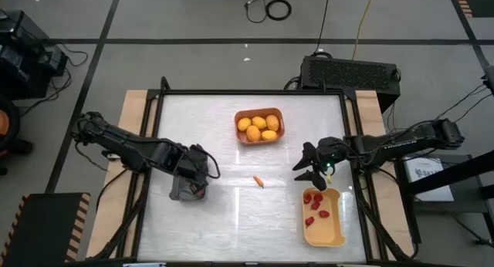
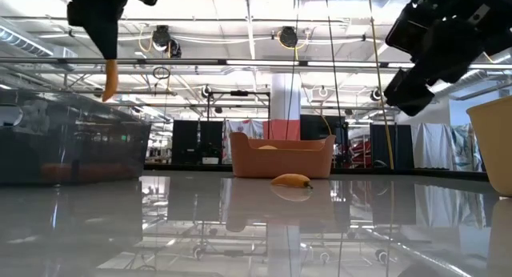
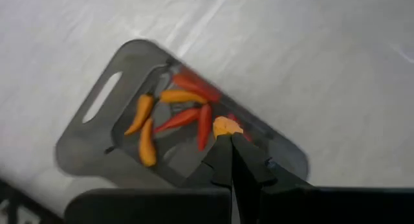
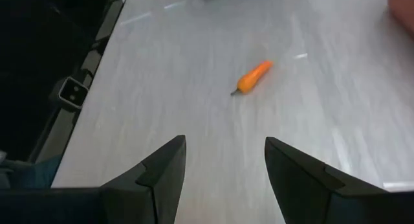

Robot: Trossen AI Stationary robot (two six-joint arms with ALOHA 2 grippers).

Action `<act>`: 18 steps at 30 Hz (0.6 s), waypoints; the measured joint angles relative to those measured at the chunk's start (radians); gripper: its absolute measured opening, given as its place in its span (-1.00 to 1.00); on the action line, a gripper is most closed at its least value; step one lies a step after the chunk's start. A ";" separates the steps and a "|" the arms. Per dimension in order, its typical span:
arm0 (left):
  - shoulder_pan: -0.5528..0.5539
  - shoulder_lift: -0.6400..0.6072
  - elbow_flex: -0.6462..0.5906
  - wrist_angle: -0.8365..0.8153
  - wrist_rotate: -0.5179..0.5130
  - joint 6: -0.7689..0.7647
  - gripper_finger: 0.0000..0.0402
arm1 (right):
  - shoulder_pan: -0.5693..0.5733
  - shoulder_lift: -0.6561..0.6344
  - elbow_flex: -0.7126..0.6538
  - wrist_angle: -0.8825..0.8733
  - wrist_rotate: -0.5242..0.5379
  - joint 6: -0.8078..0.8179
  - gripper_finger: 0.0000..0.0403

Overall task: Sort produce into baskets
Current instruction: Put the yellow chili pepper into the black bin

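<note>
A glossy white table [image 1: 231, 213] is seen from above, nearly cleared. Yellow fruits are gathered in the orange basket [image 1: 279, 128] at upper centre, red berries in the yellow basket [image 1: 333, 234] at lower right, chilies in the grey basket [image 3: 90, 127]. The left gripper [image 3: 231, 141] is clamped on an orange chili [image 3: 224, 126] above that basket. The right gripper [image 4: 225, 160] is held apart, empty. One loose chili [image 1: 258, 181] is left mid-table.

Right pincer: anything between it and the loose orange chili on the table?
No. The right wrist view shows bare tabletop between the open right pincer and the orange chili.
</note>
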 joint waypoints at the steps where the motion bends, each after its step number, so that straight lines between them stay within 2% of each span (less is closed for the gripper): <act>1: 0.000 0.000 0.000 -0.017 -0.003 -0.014 -1.00 | 0.005 0.008 0.000 -0.002 0.000 0.001 0.00; 10: 0.000 0.029 0.000 -0.067 0.008 -0.080 -0.99 | 0.062 0.091 0.000 -0.019 0.002 0.042 0.00; 18: 0.000 0.065 0.000 -0.067 0.019 -0.100 -0.79 | 0.099 0.146 0.000 -0.011 0.002 0.046 0.00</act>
